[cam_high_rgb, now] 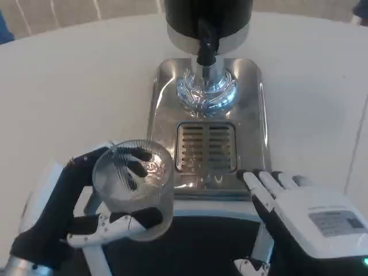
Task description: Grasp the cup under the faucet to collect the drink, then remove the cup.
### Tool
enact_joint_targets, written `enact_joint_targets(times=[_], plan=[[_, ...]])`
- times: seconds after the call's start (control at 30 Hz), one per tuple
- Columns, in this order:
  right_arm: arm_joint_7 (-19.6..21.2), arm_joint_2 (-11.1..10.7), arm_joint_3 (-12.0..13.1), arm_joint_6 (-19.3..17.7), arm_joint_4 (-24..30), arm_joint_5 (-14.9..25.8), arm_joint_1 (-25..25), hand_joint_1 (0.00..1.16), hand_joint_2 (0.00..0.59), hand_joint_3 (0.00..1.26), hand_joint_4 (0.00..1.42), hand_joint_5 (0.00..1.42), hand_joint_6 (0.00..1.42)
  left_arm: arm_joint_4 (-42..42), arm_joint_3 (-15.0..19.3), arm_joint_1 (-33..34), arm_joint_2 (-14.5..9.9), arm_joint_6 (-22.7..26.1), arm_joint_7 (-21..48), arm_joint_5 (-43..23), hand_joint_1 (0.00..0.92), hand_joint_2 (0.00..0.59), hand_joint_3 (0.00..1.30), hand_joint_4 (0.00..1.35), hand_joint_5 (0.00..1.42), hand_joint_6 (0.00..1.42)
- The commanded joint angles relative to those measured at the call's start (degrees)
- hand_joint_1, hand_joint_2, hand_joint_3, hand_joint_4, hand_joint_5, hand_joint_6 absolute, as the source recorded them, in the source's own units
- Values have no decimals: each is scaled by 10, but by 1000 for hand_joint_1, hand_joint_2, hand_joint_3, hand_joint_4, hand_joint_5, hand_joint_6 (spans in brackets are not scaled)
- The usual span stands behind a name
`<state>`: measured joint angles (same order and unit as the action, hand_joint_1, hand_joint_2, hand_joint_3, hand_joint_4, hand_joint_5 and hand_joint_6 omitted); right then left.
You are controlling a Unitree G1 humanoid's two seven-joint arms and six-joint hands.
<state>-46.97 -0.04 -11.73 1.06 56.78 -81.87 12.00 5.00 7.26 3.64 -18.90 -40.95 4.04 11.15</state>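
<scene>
Lower left: the left hand (86,213) holds a clear, ribbed cup (134,187) upright. Lower right: the right hand (305,218) rests empty, fingers extended, beside the steel drip tray (253,115).

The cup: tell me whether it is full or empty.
Empty, as far as the head view shows. The clear cup, held by the left hand, shows its ribbed bottom with no liquid visible. It is beside the drip tray.

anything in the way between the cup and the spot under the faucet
Nothing visible. The left robot hand holds the cup at the tray's front left corner; the grate and the space below the faucet are bare.
</scene>
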Motion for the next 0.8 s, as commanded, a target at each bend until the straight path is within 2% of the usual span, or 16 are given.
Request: enact_joint_targets(times=[0.03,0.37,0.8], plan=[[-12,4,-2,-6,11,2,15,411,439,0,0,0,0,31,-4,44,11,-4,-26,12,564,43,997,1207,1374,1424],[-45,4,5,-6,14,-5,9,402,438,0,0,0,0,167,-24,146,17,-27,-71,45,571,45,997,1207,1374,1424],[-73,26,4,-3,13,-28,7,392,434,0,0,0,0,320,-67,246,28,-57,-138,90,572,45,995,1207,1374,1424]])
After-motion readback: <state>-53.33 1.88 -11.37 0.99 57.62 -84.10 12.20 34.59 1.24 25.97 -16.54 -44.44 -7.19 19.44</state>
